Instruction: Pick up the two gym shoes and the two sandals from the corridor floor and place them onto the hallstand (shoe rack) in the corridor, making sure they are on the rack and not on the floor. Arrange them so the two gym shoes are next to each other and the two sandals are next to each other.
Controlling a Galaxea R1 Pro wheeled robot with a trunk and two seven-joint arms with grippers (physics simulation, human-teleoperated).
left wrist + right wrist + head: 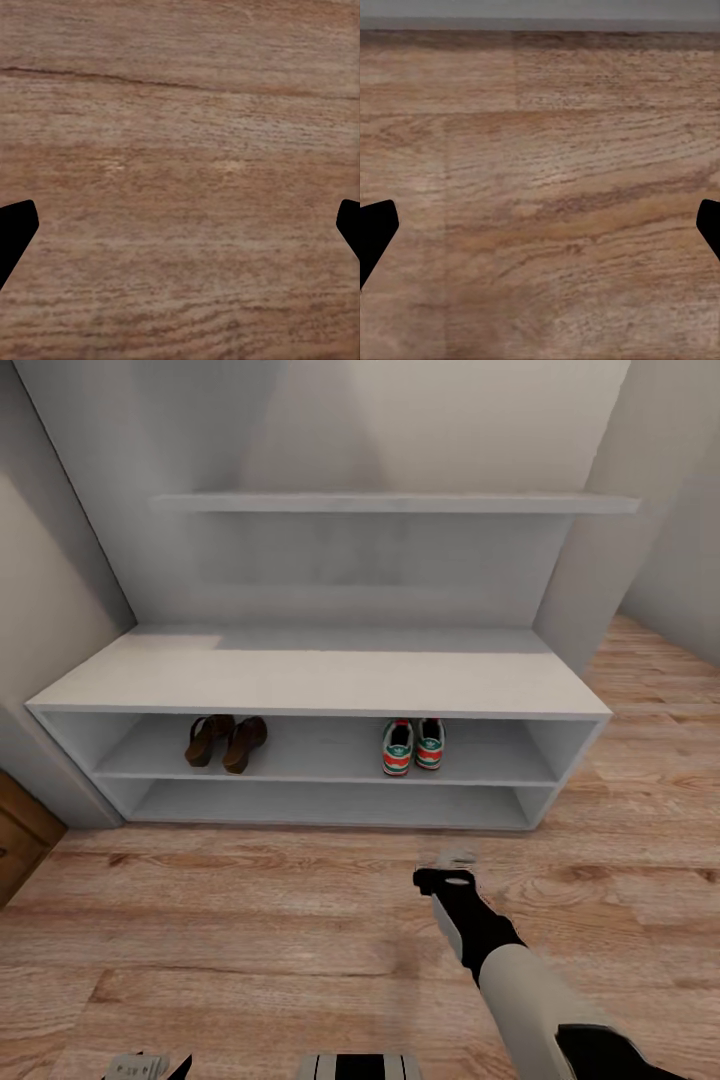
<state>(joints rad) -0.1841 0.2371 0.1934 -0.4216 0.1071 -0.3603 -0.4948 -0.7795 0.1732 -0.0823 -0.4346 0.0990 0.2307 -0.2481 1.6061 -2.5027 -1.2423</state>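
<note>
Right gripper (457, 872): out in front of me, low over the floor, short of the rack's front edge. From my right wrist cam the two fingertips (376, 234) sit wide apart at the frame edges with just bare wood between them, so it's spread open and carrying nothing.

Left gripper (180, 232): same deal on my left wrist cam, dark fingertips (15, 236) far apart, only wood grain between, so open and empty. In the head view only a bit of that arm peeks in at the bottom edge.

Corridor floor (250, 920): light brown planks, under both grippers.

Gym shoes (413, 746): both on the rack's upper open tier, right of the middle, side by side and pretty much touching, heels facing me. They're up and slightly to the left of my right gripper, past the front edge, well clear of it.

Sandals (225, 741): same tier, left of the middle, next to each other, angled a little. Further off to my left, well apart from the sneakers.

Hallstand (320, 675): pale grey bench, top bare, lower tier bare, one floating shelf (395, 503) on the wall above.
</note>
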